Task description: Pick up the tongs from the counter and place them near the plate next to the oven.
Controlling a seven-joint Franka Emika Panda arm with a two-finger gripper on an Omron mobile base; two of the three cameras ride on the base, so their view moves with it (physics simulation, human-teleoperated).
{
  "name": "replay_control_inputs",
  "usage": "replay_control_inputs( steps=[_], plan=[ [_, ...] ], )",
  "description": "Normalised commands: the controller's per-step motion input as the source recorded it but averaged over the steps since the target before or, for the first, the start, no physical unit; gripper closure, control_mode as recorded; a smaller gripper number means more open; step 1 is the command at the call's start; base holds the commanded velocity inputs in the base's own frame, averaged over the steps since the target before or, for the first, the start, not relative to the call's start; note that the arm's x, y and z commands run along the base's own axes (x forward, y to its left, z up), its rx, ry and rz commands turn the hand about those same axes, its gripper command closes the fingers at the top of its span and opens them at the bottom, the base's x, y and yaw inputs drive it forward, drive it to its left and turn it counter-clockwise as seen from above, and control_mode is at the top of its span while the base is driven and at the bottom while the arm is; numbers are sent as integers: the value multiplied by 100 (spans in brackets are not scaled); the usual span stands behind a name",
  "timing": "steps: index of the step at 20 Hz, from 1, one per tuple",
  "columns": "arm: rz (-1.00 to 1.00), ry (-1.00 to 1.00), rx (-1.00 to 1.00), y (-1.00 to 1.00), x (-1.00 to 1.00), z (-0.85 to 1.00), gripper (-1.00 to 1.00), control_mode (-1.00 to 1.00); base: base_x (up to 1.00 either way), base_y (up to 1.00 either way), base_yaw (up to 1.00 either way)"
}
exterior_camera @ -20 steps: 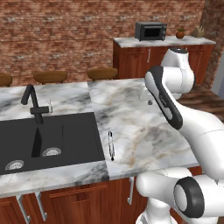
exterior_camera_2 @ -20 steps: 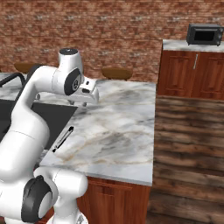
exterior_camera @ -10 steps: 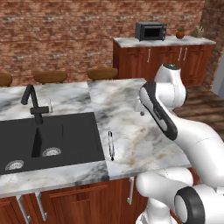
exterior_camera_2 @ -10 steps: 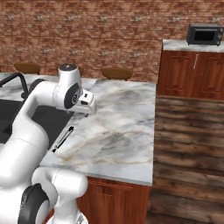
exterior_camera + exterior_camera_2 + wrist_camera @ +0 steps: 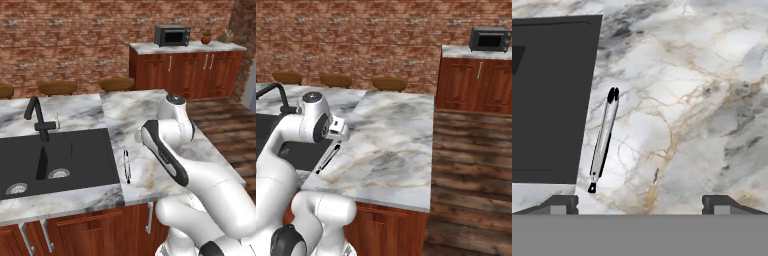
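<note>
**Operator:** Silver tongs [image 5: 603,140] lie flat on the marble counter [image 5: 702,100], just beside the black sink's [image 5: 547,100] right edge; I read the same spot in the left base view [image 5: 127,166] and the right base view [image 5: 326,160].

**Second:** Which way from the gripper [image 5: 640,202]?

**Operator:** In the hand view they sit ahead of the fingertips [image 5: 562,204] and off to the left; their long axis runs nearly along the sink edge, slightly slanted, one black end near the fingers, the other far; I judge the hand must shift left and turn across that axis.

**Second:** Pincer state?

**Operator:** Spread wide, nothing between the tips.

**Second:** Anything hidden?

**Operator:** Plate and oven; the arm's elbow [image 5: 165,150] covers some counter; the tongs' two arms can be seen closed together.
</note>
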Motion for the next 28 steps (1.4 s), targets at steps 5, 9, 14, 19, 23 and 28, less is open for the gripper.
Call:
replay_control_inputs(
  steps=[5,9,14,19,23,28],
  plan=[
    [0,0,0,58,9,-20,-100,-100,0,0,0],
    [0,0,-1,52,8,-19,-100,-100,0,0,0],
    [0,0,0,34,2,-27,-100,-100,0,0,0],
    [0,0,0,3,0,-38,-100,-100,0,0,0],
    [0,0,0,0,5,-40,-100,-100,0,0,0],
    [0,0,0,0,21,-36,-100,-100,0,0,0]
  ],
)
